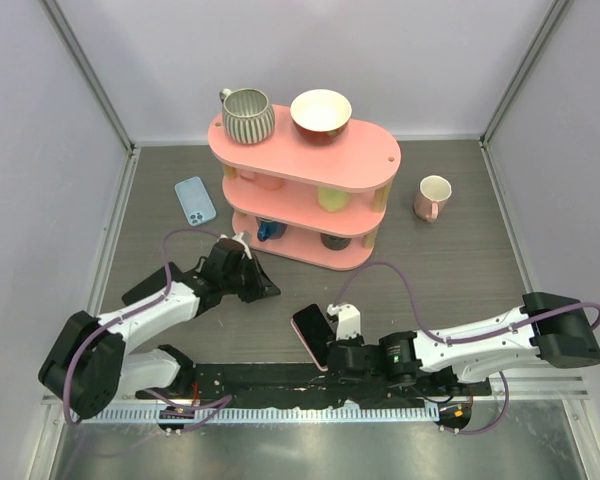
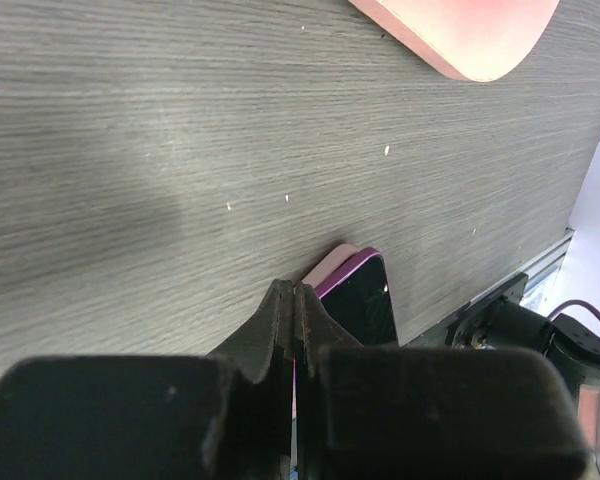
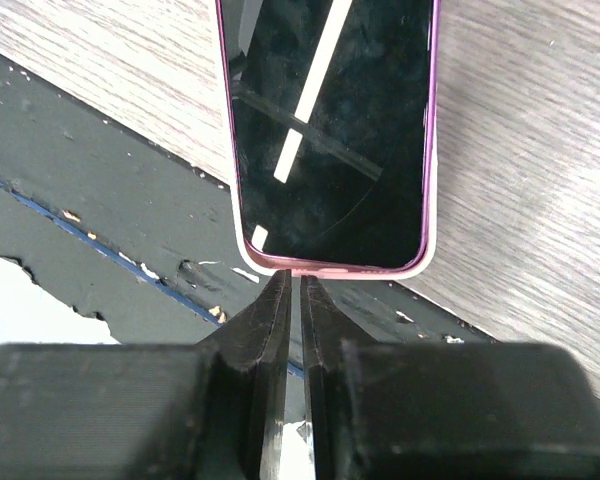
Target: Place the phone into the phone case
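A phone (image 1: 310, 335) with a black screen and purple frame lies face up at the table's near edge, part over the black rail. A pale pink rim, seemingly a case (image 3: 242, 240), shows round it; it also shows in the left wrist view (image 2: 334, 260). My right gripper (image 1: 331, 352) is shut, its tips (image 3: 300, 278) touching the phone's near short edge (image 3: 330, 130) without holding it. My left gripper (image 1: 271, 291) is shut and empty above the table left of the phone, its tips (image 2: 296, 290) pointing at the phone (image 2: 365, 300). A light blue phone case (image 1: 195, 200) lies at back left.
A pink three-tier shelf (image 1: 375, 165) stands at the back middle, with a striped mug (image 1: 247, 114) and a bowl (image 1: 321, 113) on top and small items on lower tiers. A pink-and-white mug (image 1: 433, 197) stands at right. The black rail (image 1: 280, 380) runs along the near edge.
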`<move>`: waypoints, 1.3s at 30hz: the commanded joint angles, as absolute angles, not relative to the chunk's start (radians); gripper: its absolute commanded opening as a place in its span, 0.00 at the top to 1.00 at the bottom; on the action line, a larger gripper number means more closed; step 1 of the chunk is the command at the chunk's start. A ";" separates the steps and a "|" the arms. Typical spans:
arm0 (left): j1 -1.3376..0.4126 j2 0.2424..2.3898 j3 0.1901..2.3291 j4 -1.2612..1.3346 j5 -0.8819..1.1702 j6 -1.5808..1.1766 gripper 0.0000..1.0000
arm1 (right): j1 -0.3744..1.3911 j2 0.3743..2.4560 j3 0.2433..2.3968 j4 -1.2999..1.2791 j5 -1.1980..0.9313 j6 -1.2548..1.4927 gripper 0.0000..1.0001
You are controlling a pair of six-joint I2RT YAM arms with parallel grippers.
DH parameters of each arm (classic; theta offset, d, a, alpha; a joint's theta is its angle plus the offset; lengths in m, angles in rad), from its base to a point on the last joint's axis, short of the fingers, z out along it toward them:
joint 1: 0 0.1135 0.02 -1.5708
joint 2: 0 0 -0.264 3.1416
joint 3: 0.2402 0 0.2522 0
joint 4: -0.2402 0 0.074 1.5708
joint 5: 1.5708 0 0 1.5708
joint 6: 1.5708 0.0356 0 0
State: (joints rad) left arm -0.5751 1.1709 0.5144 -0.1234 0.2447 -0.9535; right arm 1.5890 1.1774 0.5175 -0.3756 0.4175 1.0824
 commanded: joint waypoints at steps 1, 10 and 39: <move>-0.581 1.232 0.554 0.020 0.287 -0.939 1.00 | 1.594 1.161 0.500 -0.339 0.480 1.109 0.85; -0.647 1.339 0.565 0.100 0.261 -0.933 1.00 | 1.608 1.201 0.526 -0.327 0.439 1.098 0.85; -0.802 1.417 0.572 0.109 0.241 -0.897 1.00 | 1.623 1.224 0.476 -0.291 0.526 1.169 0.85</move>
